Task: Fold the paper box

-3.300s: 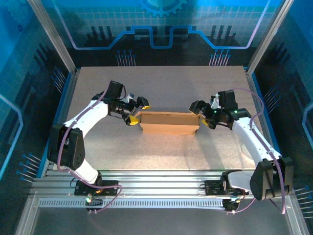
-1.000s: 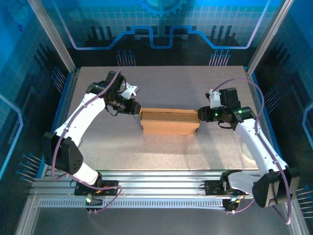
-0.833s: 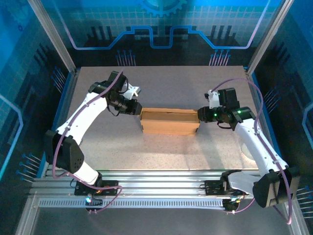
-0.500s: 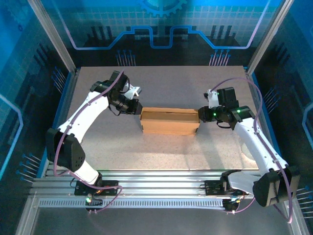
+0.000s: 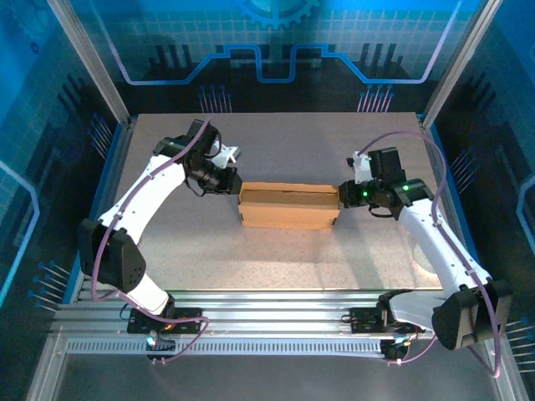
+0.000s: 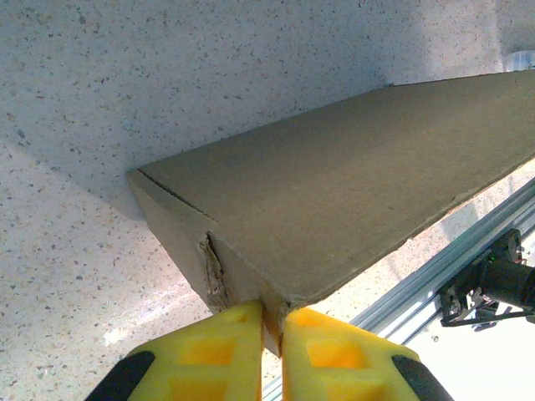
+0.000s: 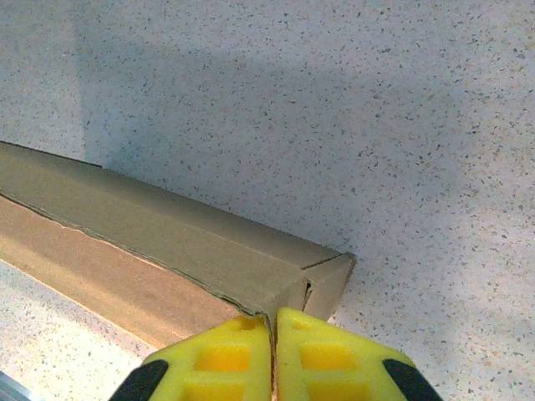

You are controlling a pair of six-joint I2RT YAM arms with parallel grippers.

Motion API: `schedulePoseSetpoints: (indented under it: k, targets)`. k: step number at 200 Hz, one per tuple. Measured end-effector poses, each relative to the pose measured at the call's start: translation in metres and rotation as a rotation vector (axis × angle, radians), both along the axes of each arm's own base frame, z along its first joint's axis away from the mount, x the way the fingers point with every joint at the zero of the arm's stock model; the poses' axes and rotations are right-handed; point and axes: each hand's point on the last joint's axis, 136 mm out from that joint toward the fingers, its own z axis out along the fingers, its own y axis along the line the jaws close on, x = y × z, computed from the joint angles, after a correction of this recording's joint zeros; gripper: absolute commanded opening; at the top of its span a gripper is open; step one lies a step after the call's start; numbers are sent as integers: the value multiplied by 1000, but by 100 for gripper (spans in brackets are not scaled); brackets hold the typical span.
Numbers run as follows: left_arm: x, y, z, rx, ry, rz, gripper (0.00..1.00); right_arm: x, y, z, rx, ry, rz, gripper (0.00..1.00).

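Observation:
The paper box [image 5: 289,207] is a long brown cardboard carton lying across the middle of the table, closed up into a flat rectangular shape. My left gripper [image 5: 235,189] is at its left end, and its yellow fingers [image 6: 209,355] are shut on a thin cardboard edge of the paper box [image 6: 334,200] at the corner. My right gripper [image 5: 341,195] is at the right end. Its yellow fingers [image 7: 326,355] are pressed together on the corner edge of the paper box [image 7: 167,234], with a sliver of cardboard between them.
The speckled grey table [image 5: 276,142] stretches open behind and in front of the box. Aluminium rails [image 5: 276,305] run along the near edge by the arm bases. Blue enclosure walls [image 5: 84,75] stand on the left, right and back.
Both grippers have gone from open beside the box ends to shut on its end corners. Over the last second the left arm's elbow shifted slightly; the box stays put.

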Motion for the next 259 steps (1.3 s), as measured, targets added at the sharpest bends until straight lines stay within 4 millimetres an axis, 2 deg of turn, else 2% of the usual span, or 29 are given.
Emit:
schedulePoseSetpoints:
  k: [34, 259]
  targets:
    - [-2, 2, -6, 11, 11, 2, 12, 0, 1, 0, 3, 3, -6, 6]
    - [-9, 8, -9, 42, -18, -8, 10, 5, 11, 0, 74, 97, -115, 3]
